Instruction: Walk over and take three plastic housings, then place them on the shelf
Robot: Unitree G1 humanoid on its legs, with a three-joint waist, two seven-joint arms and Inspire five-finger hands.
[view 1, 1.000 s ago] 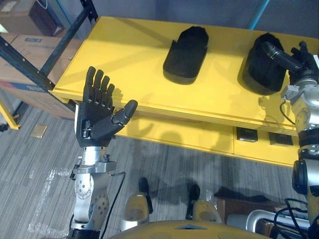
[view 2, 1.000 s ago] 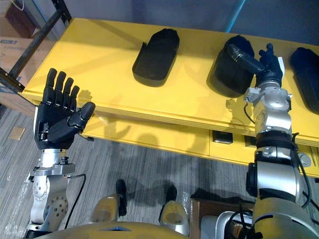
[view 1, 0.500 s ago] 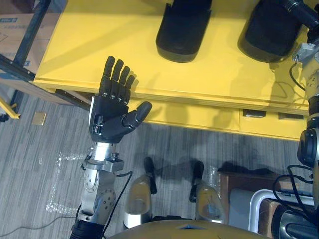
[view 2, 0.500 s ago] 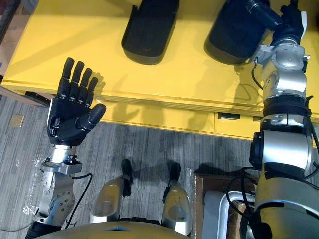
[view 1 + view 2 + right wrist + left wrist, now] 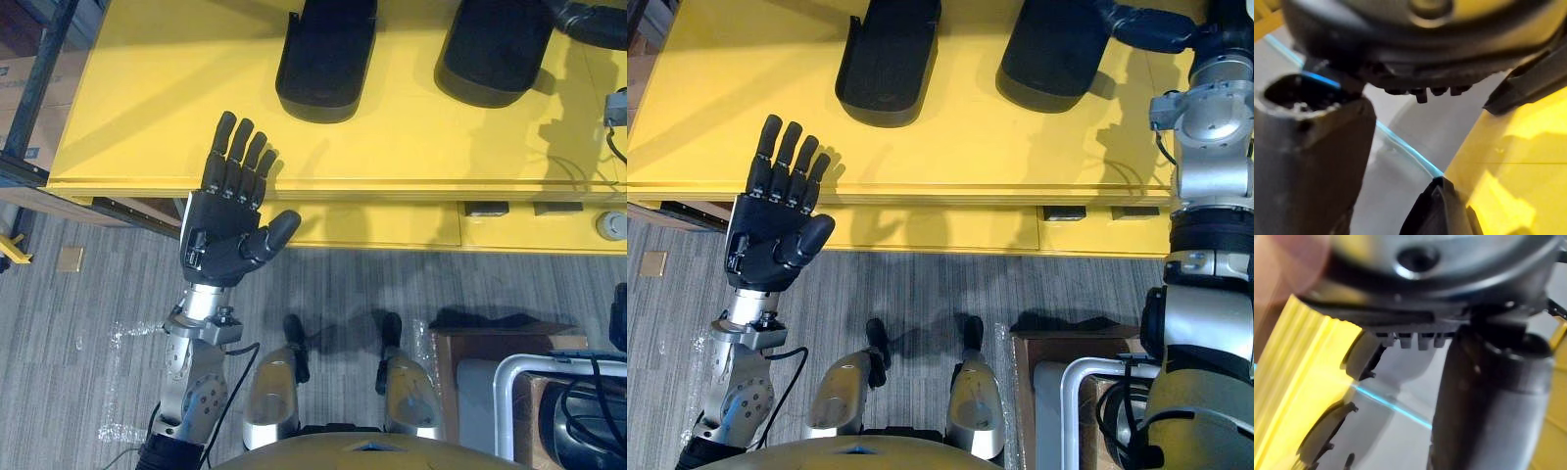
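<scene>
Two in view on the bench (image 5: 411, 147): left housing (image 5: 326, 59) lies past our left hand (image 5: 223, 235), fingers straight, spread, empty at the near edge; right housing (image 5: 495, 49) by our right hand (image 5: 1223, 22), grip unreadable; we'd clear the lip first, then use the bare bench between them.

Two housings (image 5: 884, 61) (image 5: 1055, 51) — one table (image 5: 950, 147)

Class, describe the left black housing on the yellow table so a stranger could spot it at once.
On the yellow table lie two black housings side by side; take the left housing, nearer the raised left hand. It lies hollow side up with a rim, and the right housing lies the same way up.
</scene>
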